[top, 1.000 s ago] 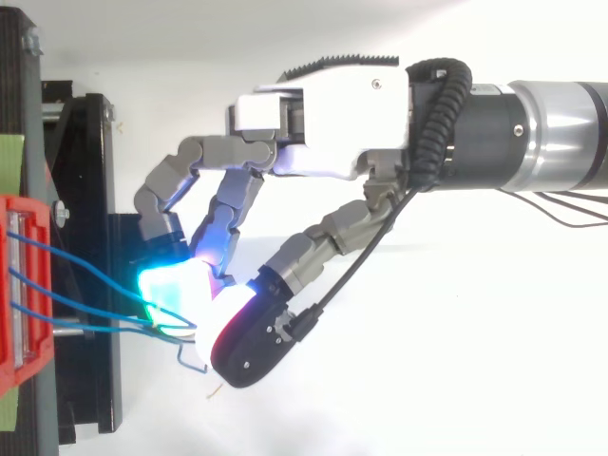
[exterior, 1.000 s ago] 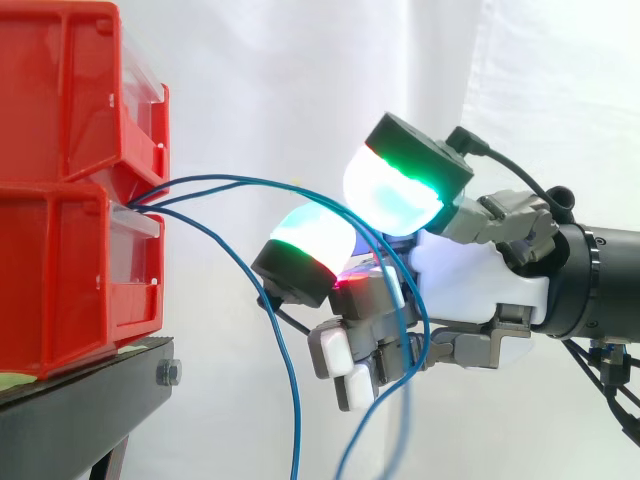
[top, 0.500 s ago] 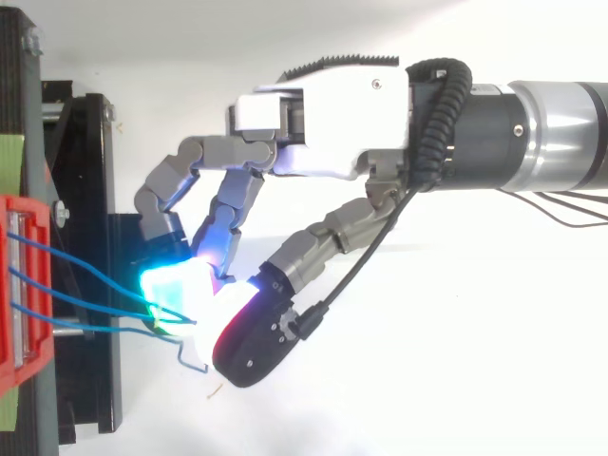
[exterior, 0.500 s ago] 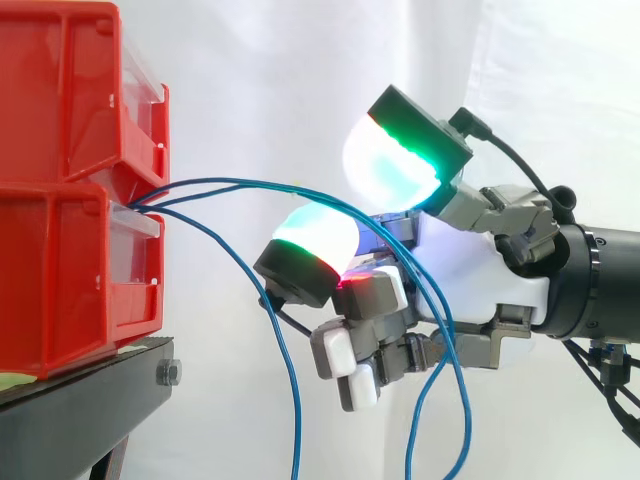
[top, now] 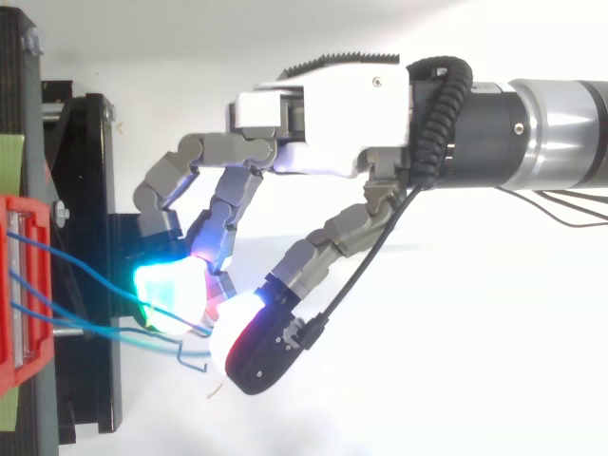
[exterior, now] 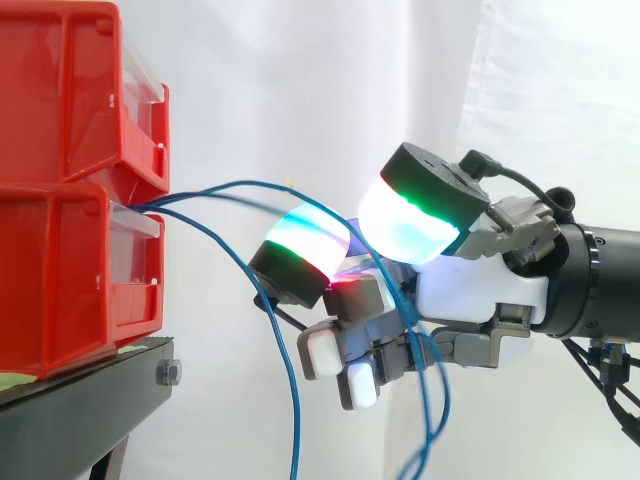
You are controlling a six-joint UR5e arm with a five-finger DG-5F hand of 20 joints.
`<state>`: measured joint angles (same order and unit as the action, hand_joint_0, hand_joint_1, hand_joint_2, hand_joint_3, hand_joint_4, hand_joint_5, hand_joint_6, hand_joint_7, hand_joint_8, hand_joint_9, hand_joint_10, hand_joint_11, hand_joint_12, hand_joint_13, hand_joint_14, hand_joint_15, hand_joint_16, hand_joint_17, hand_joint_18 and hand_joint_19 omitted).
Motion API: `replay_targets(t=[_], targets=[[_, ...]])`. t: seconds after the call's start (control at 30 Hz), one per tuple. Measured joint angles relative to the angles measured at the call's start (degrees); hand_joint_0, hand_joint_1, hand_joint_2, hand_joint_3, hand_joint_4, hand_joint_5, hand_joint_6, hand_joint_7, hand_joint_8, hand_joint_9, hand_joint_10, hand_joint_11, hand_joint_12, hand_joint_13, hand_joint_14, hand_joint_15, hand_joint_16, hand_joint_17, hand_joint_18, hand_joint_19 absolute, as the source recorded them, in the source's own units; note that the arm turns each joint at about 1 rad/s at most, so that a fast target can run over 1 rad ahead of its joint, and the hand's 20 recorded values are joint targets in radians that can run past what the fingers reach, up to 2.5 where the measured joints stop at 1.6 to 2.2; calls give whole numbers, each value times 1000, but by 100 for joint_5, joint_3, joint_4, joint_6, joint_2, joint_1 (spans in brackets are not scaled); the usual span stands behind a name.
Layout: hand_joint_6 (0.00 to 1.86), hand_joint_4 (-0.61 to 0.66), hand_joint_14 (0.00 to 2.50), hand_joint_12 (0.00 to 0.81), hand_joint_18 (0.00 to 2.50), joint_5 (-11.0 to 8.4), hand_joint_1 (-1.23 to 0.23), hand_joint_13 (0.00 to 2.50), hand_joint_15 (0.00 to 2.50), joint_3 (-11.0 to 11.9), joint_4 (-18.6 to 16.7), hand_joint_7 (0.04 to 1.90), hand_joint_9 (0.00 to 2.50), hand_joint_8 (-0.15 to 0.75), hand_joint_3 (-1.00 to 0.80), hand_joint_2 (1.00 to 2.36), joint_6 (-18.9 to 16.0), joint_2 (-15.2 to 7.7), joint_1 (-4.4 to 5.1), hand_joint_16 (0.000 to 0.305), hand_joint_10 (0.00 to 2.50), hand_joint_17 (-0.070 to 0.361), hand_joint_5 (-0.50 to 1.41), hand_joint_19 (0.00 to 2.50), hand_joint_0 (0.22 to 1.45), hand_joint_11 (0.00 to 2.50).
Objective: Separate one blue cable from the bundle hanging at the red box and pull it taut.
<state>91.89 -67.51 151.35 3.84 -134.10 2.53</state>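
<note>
Three thin blue cables [exterior: 240,183] leave the front of the lower red box [exterior: 70,270] and arc to the right. Two of them run into the narrow gap between the hand's [exterior: 480,290] glowing thumb pad and a curled finger's pad [exterior: 300,250], then drop below the hand in a loop [exterior: 430,420]. The third cable [exterior: 293,400] hangs down free to the left of the hand. From above, the cables [top: 66,261] cross from the box [top: 19,285] to the pads of the hand [top: 323,133]. How many cables the pads clamp, if any, is hidden.
A second red bin [exterior: 60,90] is stacked on the lower one, both on a black stand [exterior: 80,410] at the left. A white curtain hangs behind. The arm enters from the right edge.
The thumb pad has swung down and moved slightly away from the finger pad. The cable loop below the hand has swung about and pulled in closer to the hand.
</note>
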Motion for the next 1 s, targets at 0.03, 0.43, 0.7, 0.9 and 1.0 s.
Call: replay_targets(t=[0.03,0.43,0.7,0.9,1.0], targets=[[880,166,17,365,919,0,-986,873,513,-1,0,1012,969,355,-500,1000,-1,0,-2,44,16,99,-181,534,742,945],[846,174,19,364,970,-1,-825,935,524,-3,0,1061,1107,381,-500,1000,3,1,1,44,17,100,-143,598,572,922],[835,131,17,365,980,-4,-761,958,535,-2,0,1123,1142,373,-383,1009,3,0,2,44,17,100,-136,633,626,924],[871,67,16,377,1038,-4,-803,993,526,0,0,1156,1206,403,-153,1018,3,-1,9,48,17,108,-124,611,614,945],[875,69,18,379,1054,-5,-810,1003,529,0,0,1150,1216,405,-151,1017,3,-1,9,49,15,110,-123,600,617,944]])
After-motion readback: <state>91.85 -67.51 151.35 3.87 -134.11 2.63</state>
